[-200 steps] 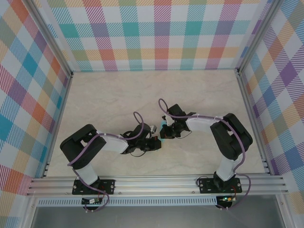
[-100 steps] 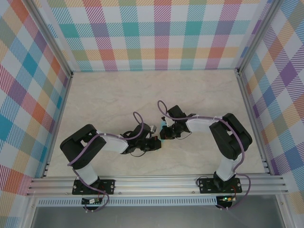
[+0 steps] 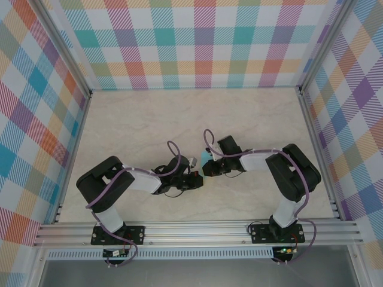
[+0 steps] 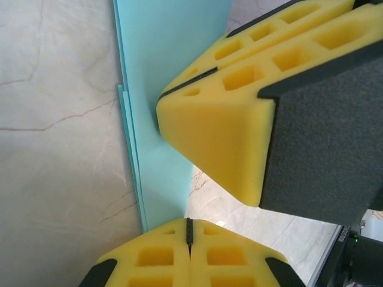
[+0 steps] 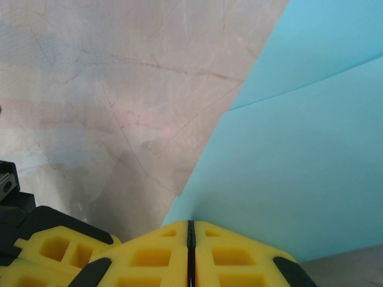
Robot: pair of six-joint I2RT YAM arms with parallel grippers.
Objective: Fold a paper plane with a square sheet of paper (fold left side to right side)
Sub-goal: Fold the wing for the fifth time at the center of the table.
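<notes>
The paper (image 3: 206, 157) is seen from above as a small turquoise patch a little right of the middle of the pale marbled desk (image 3: 137, 125), mostly covered by the two arms that meet over it. The left fingers (image 3: 196, 179) are placed just below and left of that patch, and the right fingers (image 3: 207, 170) just below it, the two sets being close together. In the left wrist view the paper (image 4: 170, 42) is shown as a narrow, plain, unmarked turquoise strip running from the top of the frame down to the bottom centre, with the desk (image 4: 60, 179) on its left. Along its left edge, stepped edges of further layers can be made out, so it is shown folded over on itself. The left fingers (image 4: 190, 226) are pressed together at the bottom of that frame, where the strip's lower end is met. The right fingers (image 4: 170, 94) are seen at the upper right, likewise clenched, their tip laid on the strip. In the right wrist view the paper (image 5: 311, 167) fills the right half of the frame, a straight layer edge crossing it at the upper right. The right fingers (image 5: 190, 226) are closed at the bottom centre where a corner of the paper reaches them. Whether paper is caught between either pair cannot be told.
</notes>
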